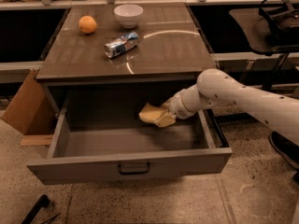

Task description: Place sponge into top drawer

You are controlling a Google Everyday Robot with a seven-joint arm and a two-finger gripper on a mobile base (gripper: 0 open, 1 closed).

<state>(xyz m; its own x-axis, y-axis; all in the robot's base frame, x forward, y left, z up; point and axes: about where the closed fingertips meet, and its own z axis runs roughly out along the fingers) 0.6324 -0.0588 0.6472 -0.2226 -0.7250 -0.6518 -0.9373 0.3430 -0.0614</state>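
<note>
The top drawer (pixel 128 164) is pulled wide open below the brown counter, its grey front panel and dark bar handle (pixel 133 168) facing me. My gripper (pixel 161 115) reaches in from the right on a white arm and is opening around the pale yellow sponge (pixel 150 114). It is releasing the sponge in the drawer's back right part.
On the counter (pixel 163 50) lie an orange fruit (pixel 87 24), a white bowl (pixel 128 15) and a crushed can (pixel 121 44). A cardboard box (pixel 25 106) stands left of the drawer. A dark chair (pixel 275 27) is at the right.
</note>
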